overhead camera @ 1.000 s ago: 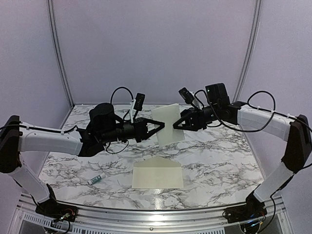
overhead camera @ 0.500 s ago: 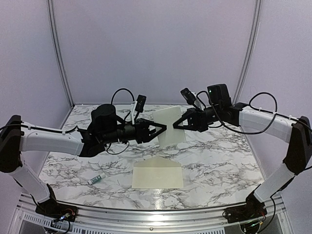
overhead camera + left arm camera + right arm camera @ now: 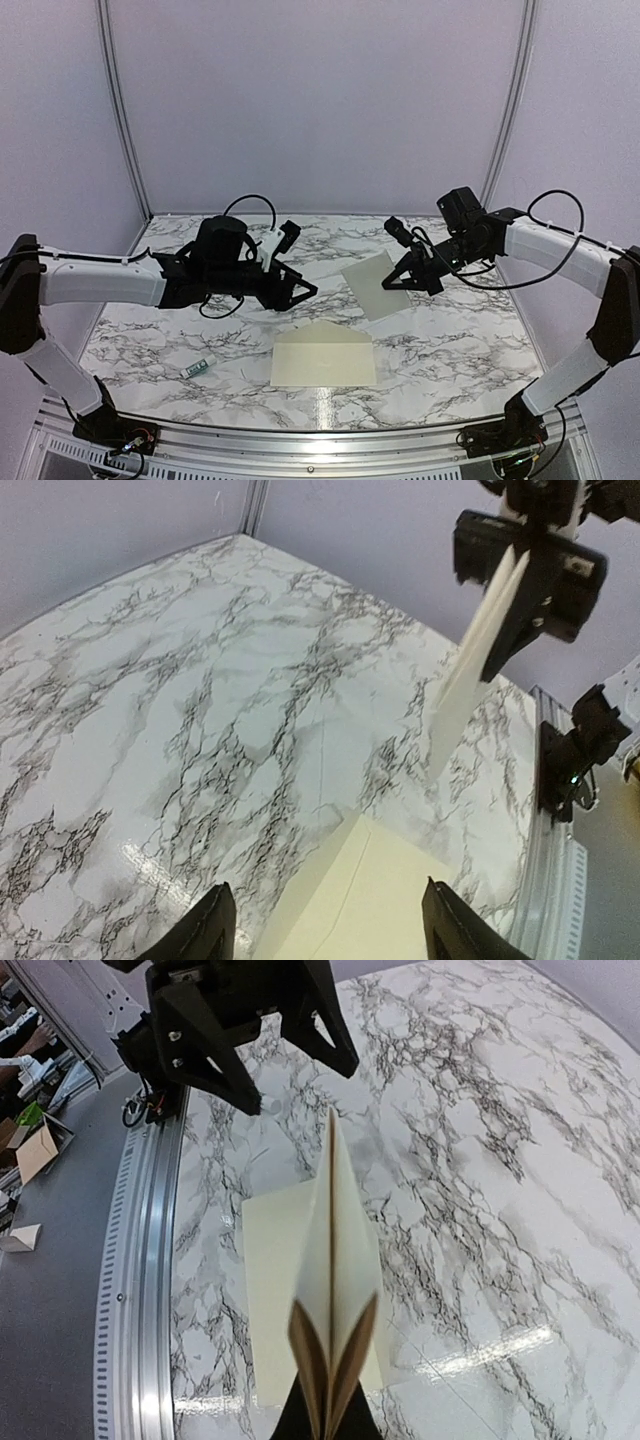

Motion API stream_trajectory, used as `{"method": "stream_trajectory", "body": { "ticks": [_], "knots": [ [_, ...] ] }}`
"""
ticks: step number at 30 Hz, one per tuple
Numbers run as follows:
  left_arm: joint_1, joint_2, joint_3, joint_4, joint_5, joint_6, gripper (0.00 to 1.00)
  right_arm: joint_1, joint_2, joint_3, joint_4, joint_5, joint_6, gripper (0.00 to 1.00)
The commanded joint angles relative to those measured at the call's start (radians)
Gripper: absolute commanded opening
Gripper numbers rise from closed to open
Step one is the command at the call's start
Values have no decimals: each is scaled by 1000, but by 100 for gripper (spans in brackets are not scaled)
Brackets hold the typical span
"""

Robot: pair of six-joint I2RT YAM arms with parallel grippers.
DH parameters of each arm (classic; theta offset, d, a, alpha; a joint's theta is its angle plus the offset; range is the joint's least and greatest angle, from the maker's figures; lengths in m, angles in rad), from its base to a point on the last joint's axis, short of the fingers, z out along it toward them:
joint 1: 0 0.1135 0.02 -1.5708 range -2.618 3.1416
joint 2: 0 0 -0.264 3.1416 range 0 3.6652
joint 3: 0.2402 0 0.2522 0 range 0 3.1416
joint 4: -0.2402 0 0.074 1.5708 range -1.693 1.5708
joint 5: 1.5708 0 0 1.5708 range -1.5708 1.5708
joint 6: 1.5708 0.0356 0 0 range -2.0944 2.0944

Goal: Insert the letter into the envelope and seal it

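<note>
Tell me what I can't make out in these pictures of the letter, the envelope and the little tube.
Tube: top view, too small to read its label.
Envelope: left wrist view, cut off by the bottom edge; right wrist view, partly behind the letter.
Letter: both wrist views show it nearly edge-on, so any writing is hidden.
Right tool: right wrist view, its grip is cut off by the bottom edge.

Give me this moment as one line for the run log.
left hand: open, empty | right hand: shut on letter, held in air | envelope: lying flat, flap open, letter not yet inside
</note>
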Motion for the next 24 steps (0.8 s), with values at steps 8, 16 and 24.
{"method": "stream_trajectory", "body": {
  "ticks": [8,16,24],
  "knots": [
    [21,240,201,-372,112,419,63,-4,-108,-31,-227,144,-132,0],
    [27,365,275,-458,123,462,63,-4,-128,-53,-243,139,-136,0],
    [39,444,336,-459,141,451,59,-4,-142,-82,-226,137,-129,0]
  ]
}}
